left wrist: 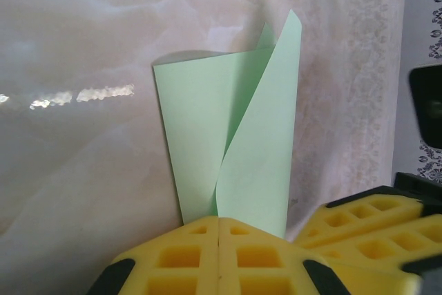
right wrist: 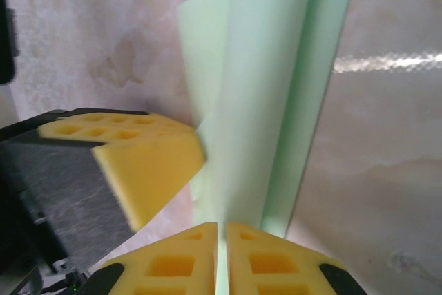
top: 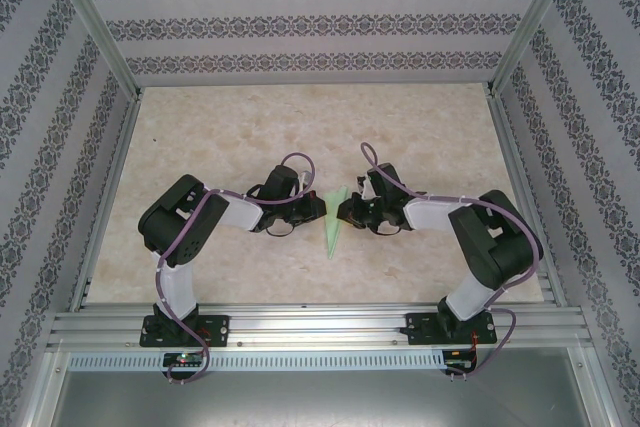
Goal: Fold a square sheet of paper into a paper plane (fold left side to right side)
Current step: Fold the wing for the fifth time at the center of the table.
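Observation:
The square sheet of paper is folded into a slim, pale green paper plane point(top: 331, 230) at the middle of the table, its point toward the arms. Both grippers meet at its far end. My left gripper point(top: 320, 207) point(left wrist: 219, 219) is shut, and its tips touch the paper's point(left wrist: 235, 136) edge. Two flaps rise and curl past them. I cannot tell whether it pinches the paper. My right gripper point(top: 342, 209) point(right wrist: 222, 224) is shut on the paper point(right wrist: 269, 101). Green shows in the thin slit between its jaws. The left fingers point(right wrist: 145, 157) touch the sheet from the side.
The marbled tabletop point(top: 250, 127) is walled by patterned panels on three sides. An aluminium rail point(top: 320, 322) runs along the near edge at the arm bases. The right gripper's yellow fingers point(left wrist: 366, 229) sit close beside the left ones.

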Controlling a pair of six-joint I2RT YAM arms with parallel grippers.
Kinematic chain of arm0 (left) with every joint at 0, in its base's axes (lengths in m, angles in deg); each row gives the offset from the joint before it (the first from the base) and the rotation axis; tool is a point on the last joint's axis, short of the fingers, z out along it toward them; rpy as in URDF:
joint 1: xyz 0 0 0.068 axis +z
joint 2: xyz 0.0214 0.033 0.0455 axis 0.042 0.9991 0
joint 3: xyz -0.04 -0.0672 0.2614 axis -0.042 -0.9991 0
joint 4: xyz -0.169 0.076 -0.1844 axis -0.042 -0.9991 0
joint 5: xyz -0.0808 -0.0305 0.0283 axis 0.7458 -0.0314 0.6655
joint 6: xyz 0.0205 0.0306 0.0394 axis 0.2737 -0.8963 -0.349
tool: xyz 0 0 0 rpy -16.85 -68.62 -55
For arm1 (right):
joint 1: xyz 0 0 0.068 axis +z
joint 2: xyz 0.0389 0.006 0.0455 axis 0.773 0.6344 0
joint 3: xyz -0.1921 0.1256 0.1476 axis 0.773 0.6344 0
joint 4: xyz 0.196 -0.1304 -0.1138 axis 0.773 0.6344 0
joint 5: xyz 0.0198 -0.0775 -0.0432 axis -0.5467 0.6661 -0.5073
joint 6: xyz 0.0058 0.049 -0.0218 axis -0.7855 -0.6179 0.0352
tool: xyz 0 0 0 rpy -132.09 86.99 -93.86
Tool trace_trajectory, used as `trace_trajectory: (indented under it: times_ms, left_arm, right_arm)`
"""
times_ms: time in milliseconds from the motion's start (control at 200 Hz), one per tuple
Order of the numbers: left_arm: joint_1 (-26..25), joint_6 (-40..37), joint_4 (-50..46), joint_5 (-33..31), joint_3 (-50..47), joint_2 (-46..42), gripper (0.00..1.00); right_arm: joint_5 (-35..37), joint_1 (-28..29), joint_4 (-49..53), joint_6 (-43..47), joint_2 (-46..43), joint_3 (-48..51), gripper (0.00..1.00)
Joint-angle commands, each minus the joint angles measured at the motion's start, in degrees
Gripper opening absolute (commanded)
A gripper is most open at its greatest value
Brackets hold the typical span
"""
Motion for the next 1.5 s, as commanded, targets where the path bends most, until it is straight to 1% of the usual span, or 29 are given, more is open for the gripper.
trace_trajectory:
  times_ms: [0,85,295,849,1079,1314,1499]
  left_arm:
    - [0.4,-1.3,-0.7,-2.1,-0.2,1.8,0.01]
    - [0.4,-1.2,-1.0,-2.5,-0.2,1.9,0.0]
    - [0.3,-1.3,-1.7,-3.5,-0.3,1.9,0.0]
    - [0.3,-1.2,-2.8,-5.4,-0.6,1.9,0.0]
    - [0.3,-1.3,-2.9,-5.2,-0.6,1.8,0.0]
    - [0.4,-1.2,-3.2,-6.6,-1.0,1.4,0.0]
    - [0.4,-1.2,-3.9,-7.7,-1.0,1.1,0.0]
  right_arm:
    - [-0.4,-0.1,-2.9,-1.2,1.5,-1.1,0.12]
    - [-0.7,0.0,-3.6,-1.4,1.9,-1.0,0.12]
    - [0.3,0.0,-1.4,-0.5,-0.1,-1.0,0.12]
    - [0.4,0.7,-0.6,-0.3,-2.0,-2.0,0.13]
    - [0.2,1.0,-0.9,-0.1,-0.3,-2.8,0.14]
    - [0.4,1.7,-1.5,0.0,3.1,-3.5,0.14]
    - [0.9,1.7,-1.5,0.3,3.7,-3.0,0.14]
